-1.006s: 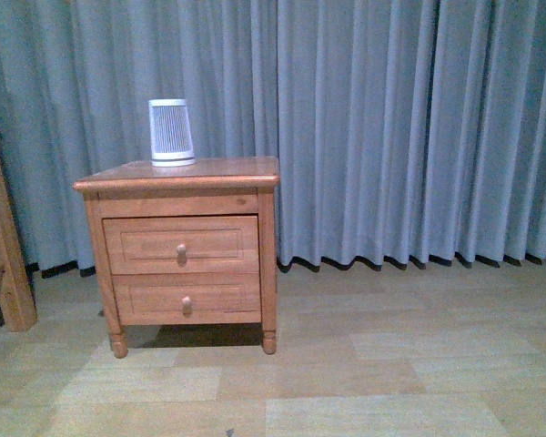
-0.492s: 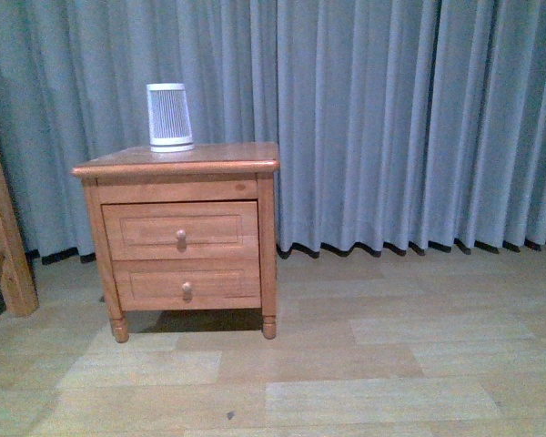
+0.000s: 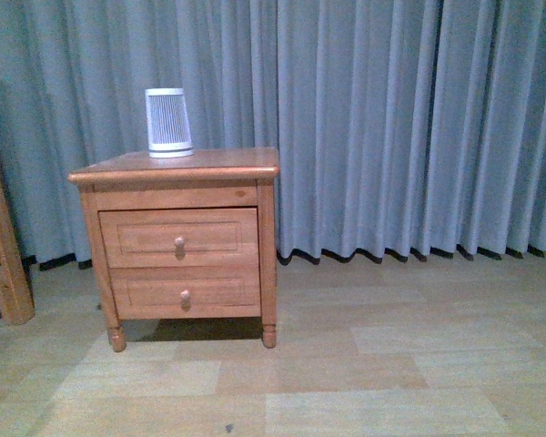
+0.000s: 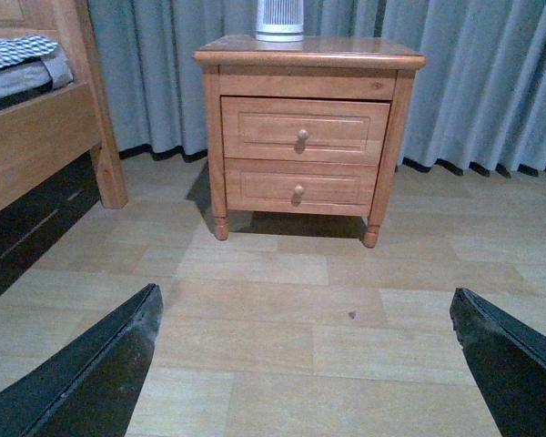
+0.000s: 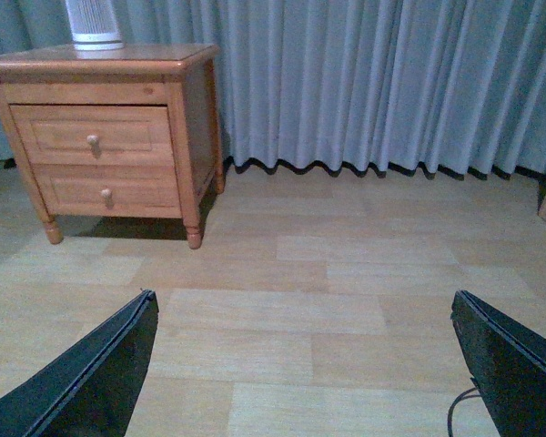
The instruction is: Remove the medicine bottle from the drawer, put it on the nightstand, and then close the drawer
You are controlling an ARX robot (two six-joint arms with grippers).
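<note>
The nightstand stands on the wooden floor, directly in front of the grey-blue curtain.

1. Drawer. The drawer is the upper of the nightstand's two fronts. It is fully closed, flush with the cabinet face, and its round knob sits at the centre. The lower drawer below it is also closed.
2. Medicine bottle. Its position cannot be told from any view (both drawer fronts are shut and hide the interiors).
3. Nightstand top. A white ribbed canister stands upright at the rear of the top, toward the side nearest the wooden bed frame.
4. Left gripper. Its two black fingers are spread wide and hold nothing. It is well apart from the nightstand, over bare floor, facing the drawer fronts.
5. Right gripper. Its fingers are likewise spread wide and hold nothing. It is well apart from the nightstand, off to the right, over open floor.

Neither arm shows in the front view.
</note>
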